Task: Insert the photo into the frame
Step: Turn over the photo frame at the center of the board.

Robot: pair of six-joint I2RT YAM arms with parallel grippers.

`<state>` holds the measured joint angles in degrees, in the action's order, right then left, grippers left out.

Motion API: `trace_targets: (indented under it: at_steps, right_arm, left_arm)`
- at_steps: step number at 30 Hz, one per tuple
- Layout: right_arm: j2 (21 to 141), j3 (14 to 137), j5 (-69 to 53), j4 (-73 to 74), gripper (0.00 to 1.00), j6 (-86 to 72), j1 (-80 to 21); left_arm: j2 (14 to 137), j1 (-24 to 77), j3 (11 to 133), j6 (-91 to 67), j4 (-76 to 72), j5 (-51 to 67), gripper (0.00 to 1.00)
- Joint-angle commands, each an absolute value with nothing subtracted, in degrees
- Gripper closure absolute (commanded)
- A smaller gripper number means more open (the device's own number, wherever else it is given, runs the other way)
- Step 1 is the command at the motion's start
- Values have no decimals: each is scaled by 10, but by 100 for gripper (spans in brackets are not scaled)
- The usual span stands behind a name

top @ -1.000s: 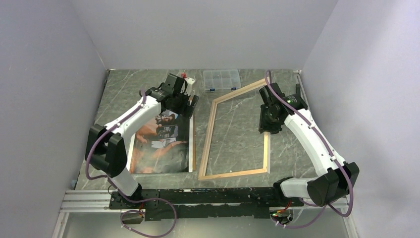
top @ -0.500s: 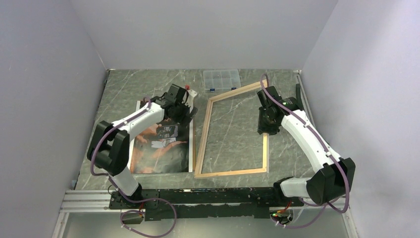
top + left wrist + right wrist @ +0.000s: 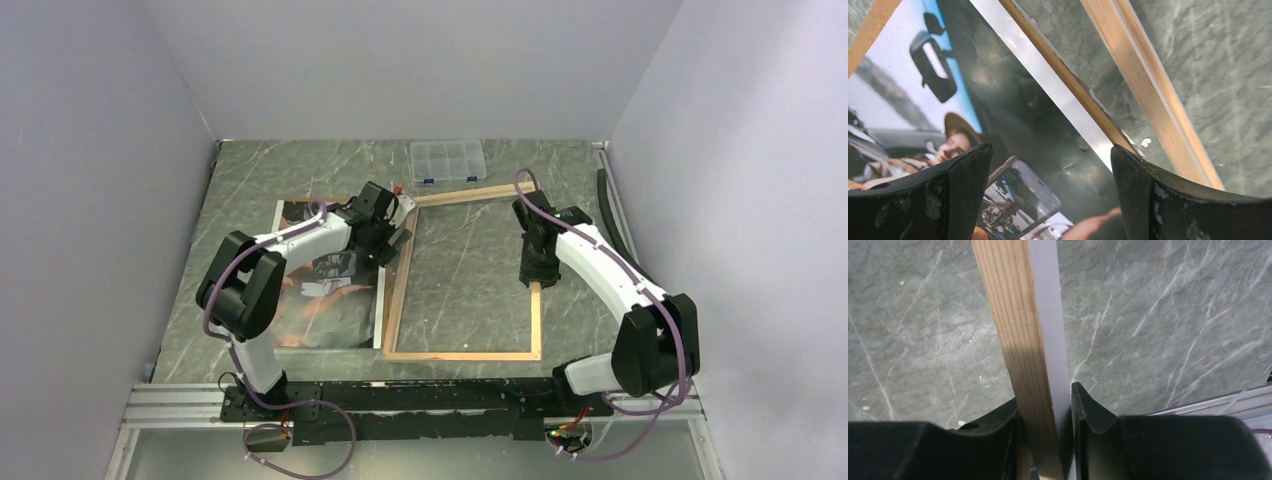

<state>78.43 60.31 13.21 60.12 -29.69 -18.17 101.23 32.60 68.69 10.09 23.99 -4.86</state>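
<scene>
At the near edge of the bench (image 3: 250, 180) sit the two arm bases. Just beyond them is the frame (image 3: 460, 355), tilted, its right side held off the bench, light-wood back up, its near rail running along the bench edge. Marbled grey bench shows through its opening.

To the frame's left lies the photo (image 3: 330, 300), picture side up: people in a car, blue and orange tones, with a phone screen in it too blurred to read. It rests on a brown board (image 3: 1063, 75), whose edge shows beyond the photo's white margin, close beside the frame's left rail.

Farther in, the right gripper (image 3: 535, 278) points down on the frame's right rail. In the right wrist view, the right gripper (image 3: 1045, 405) is narrowed onto that rail (image 3: 1008, 315), one finger against the wood face and the other against the white side.

The left gripper (image 3: 395, 235) is over the photo's right margin, near the frame's far-left corner. In its wrist view, the left gripper (image 3: 1048, 165) stands wide and grips nothing. Whether it touches the print I cannot tell.

At the far edge sits a clear compartment box (image 3: 448, 160), its small labels unreadable.
</scene>
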Motion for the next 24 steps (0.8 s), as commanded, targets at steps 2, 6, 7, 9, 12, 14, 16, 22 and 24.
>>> trace_targets:
  at_steps: [2, 6, 7, 9, 12, 14, 16, 22, 24]
  right_arm:
    - [799, 583, 172, 551, 68, -343, -181]
    - [825, 584, 196, 524, 68, -351, -179]
    - [835, 588, 202, 518, 69, -353, -180]
    - [860, 598, 215, 511, 69, -355, -179]
    - [889, 611, 232, 501, 70, -345, -179]
    - [906, 613, 232, 493, 70, -335, -179]
    - [913, 610, 228, 486, 70, -332, -178]
    - [917, 576, 197, 449, 66, -324, -179]
    - [928, 573, 186, 440, 63, -321, -178]
  left_arm:
    - [1027, 328, 662, 148, 196, -82, 8]
    - [1029, 334, 648, 162, 178, -93, 8]
    - [1029, 337, 644, 165, 172, -97, 8]
    - [1029, 340, 640, 172, 170, -103, 8]
    - [1024, 345, 637, 169, 170, -92, 8]
    - [1021, 351, 633, 171, 166, -92, 8]
    - [1022, 356, 627, 174, 161, -95, 8]
    - [1024, 362, 608, 181, 144, -99, 8]
    - [1022, 364, 604, 182, 143, -99, 8]
